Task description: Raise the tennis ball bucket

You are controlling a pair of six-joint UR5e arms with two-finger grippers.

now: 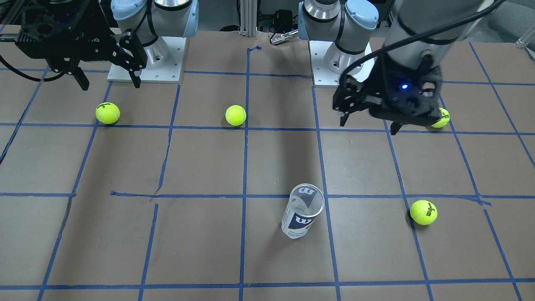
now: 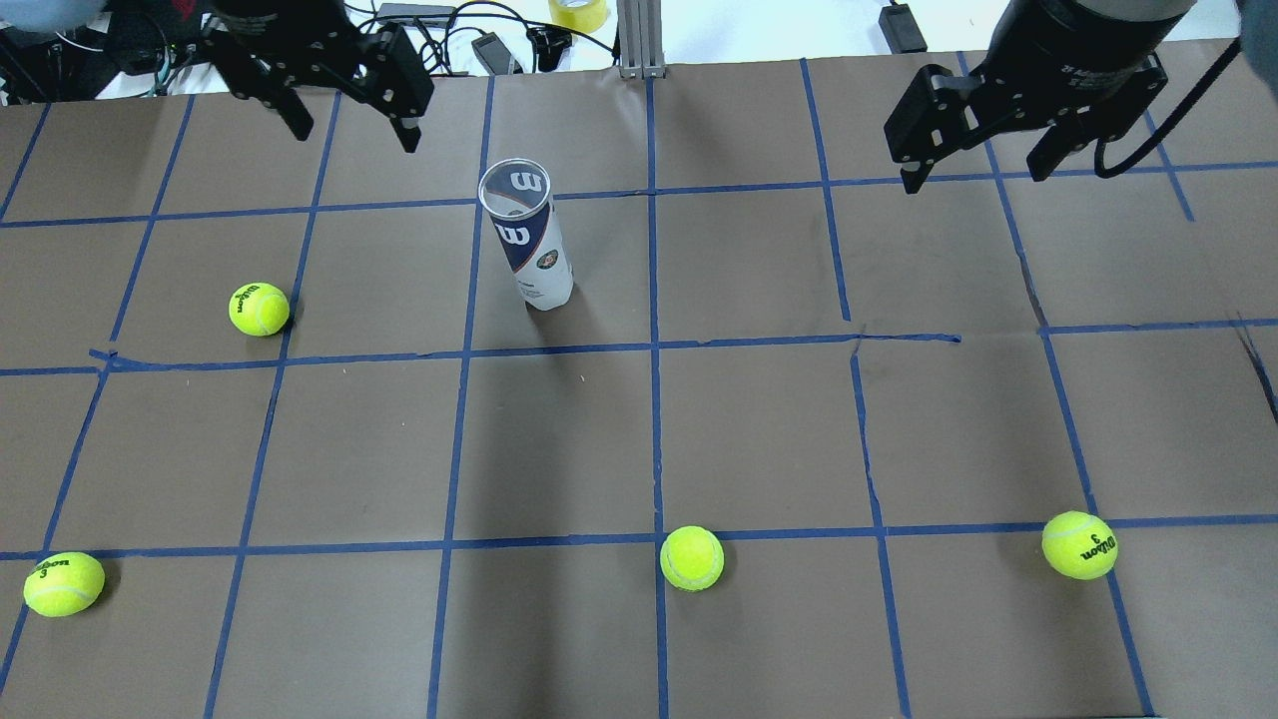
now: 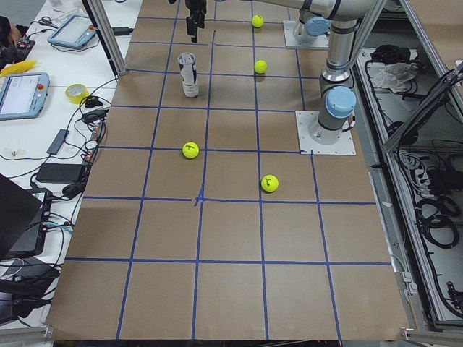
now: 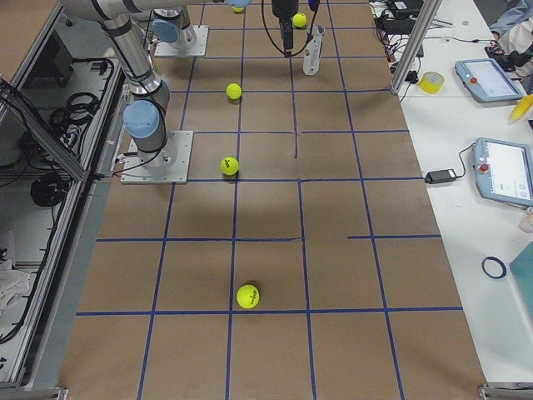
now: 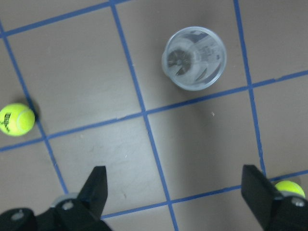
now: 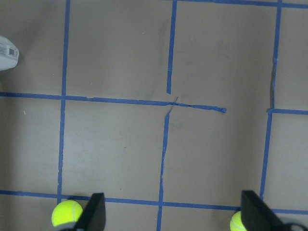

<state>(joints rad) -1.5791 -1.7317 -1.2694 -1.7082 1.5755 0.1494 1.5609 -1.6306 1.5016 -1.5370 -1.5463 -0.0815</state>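
The tennis ball bucket (image 2: 529, 240) is a clear can with a white and navy label. It stands upright with its top open, and looks empty seen from above in the left wrist view (image 5: 194, 58). It also shows in the front view (image 1: 303, 211). My left gripper (image 2: 354, 138) is open and empty, held above the table on my side and to the left of the can; it also shows in the front view (image 1: 369, 125). My right gripper (image 2: 974, 178) is open and empty, far to the can's right; it also shows in the front view (image 1: 109, 85).
Several yellow-green tennis balls lie loose on the brown, blue-taped table (image 2: 759, 429): one left of the can (image 2: 259, 309), others near my side (image 2: 64, 583), (image 2: 691, 557), (image 2: 1079, 544). Cables and devices (image 2: 479, 40) lie past the far edge.
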